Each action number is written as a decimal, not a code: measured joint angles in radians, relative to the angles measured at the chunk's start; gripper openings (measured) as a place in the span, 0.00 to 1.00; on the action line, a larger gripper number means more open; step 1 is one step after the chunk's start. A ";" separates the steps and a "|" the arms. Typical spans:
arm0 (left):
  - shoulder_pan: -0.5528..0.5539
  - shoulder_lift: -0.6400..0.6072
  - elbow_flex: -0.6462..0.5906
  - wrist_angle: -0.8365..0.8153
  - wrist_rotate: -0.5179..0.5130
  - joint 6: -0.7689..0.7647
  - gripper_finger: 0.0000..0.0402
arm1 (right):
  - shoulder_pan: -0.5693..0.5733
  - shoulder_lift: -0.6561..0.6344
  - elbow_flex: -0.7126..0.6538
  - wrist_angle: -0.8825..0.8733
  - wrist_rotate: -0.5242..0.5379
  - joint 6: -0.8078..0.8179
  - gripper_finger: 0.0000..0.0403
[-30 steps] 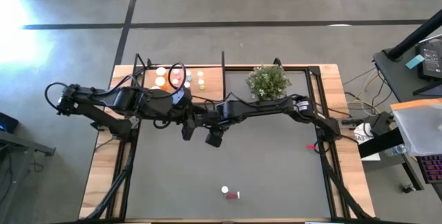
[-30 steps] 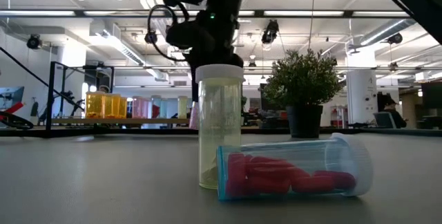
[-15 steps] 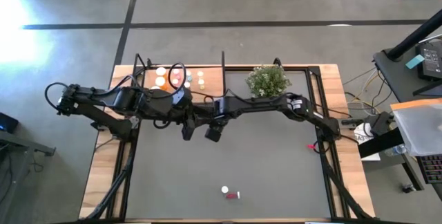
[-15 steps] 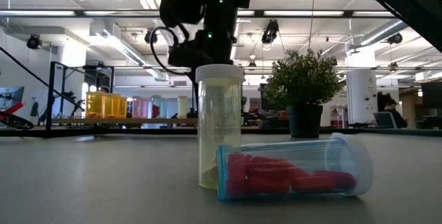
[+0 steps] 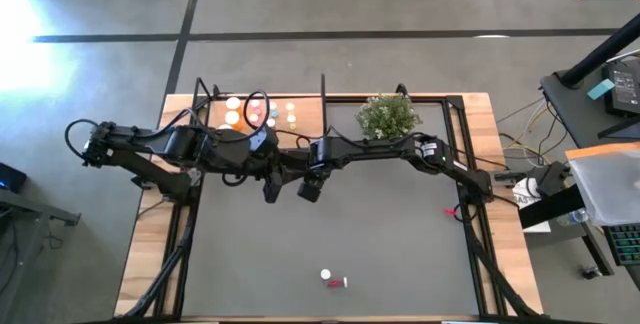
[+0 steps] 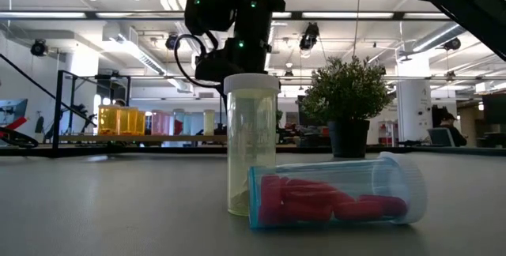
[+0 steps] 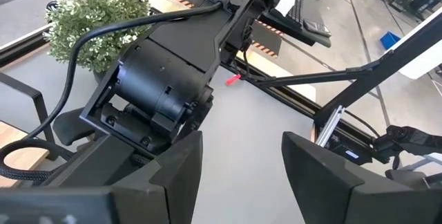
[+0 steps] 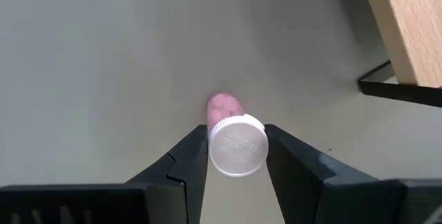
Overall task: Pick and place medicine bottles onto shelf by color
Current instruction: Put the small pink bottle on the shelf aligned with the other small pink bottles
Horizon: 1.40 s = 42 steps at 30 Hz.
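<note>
My right gripper (image 5: 309, 190) hovers over the grey mat just near of the shelf, shut on a pink bottle (image 8: 224, 104) with a white cap. My left gripper (image 5: 270, 192) hangs beside it, open and empty (image 7: 242, 175). The light-brown shelf (image 5: 300, 114) lies at the far edge with orange, pink and yellow bottles (image 5: 262, 114) standing on it. An upright yellow bottle (image 6: 251, 145) and a pale blue bottle of red pills (image 6: 336, 197) lying on its side sit on the mat near the front edge (image 5: 333, 280). My right gripper pinches the pink bottle at its white cap (image 8: 215, 144) between its two fingers (image 8: 190, 162). The fingers come from above, pointing down at the mat. The bottle lies along the fingers, cap toward the wrist, its pink body pointing down.
A green potted plant (image 5: 388, 116) stands at the far edge, right of the shelf. The shelf's thin dark upright edge (image 8: 394, 89) and wooden corner (image 8: 407, 23) show close to the right gripper. The two arms reach in from opposite sides and meet over the mat's far part.
My right gripper has gone a little toward the table's far edge and the shelf, still shut on the pink bottle.
</note>
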 joint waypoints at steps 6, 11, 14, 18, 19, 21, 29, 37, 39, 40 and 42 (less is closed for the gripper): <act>0.000 0.000 0.000 0.000 0.000 0.000 0.45 | 0.000 0.000 0.000 0.003 0.000 -0.005 0.32; 0.000 0.000 0.000 0.000 0.000 0.000 0.45 | 0.000 0.000 0.000 0.017 0.000 -0.006 0.35; 0.000 0.000 0.000 0.000 0.000 0.000 0.45 | 0.000 0.000 0.000 0.018 0.000 -0.005 0.40; 0.000 0.000 0.000 0.000 0.000 0.000 0.45 | 0.000 0.000 0.000 0.017 0.000 -0.004 0.49; 0.000 0.000 0.000 0.000 0.000 0.000 0.45 | 0.000 0.000 0.003 0.012 0.000 -0.004 0.51; 0.000 0.000 0.000 0.000 0.000 0.000 0.45 | 0.000 -0.002 0.011 0.008 0.000 -0.004 0.54; 0.000 -0.004 0.000 -0.007 0.000 0.000 0.45 | 0.008 -0.041 0.122 -0.129 0.000 -0.005 0.59; 0.000 -0.011 0.001 -0.006 0.005 0.008 0.45 | 0.034 -0.131 0.185 -0.266 0.002 -0.035 0.57; -0.001 -0.011 0.001 -0.028 0.010 0.008 0.45 | 0.045 -0.161 0.181 -0.288 0.010 -0.049 0.57; -0.001 -0.011 0.001 -0.031 0.016 0.007 0.45 | 0.053 -0.175 0.177 -0.314 0.021 -0.051 0.57; 0.000 -0.011 0.000 -0.059 0.000 0.008 0.45 | 0.069 -0.208 0.169 -0.351 0.050 -0.054 0.57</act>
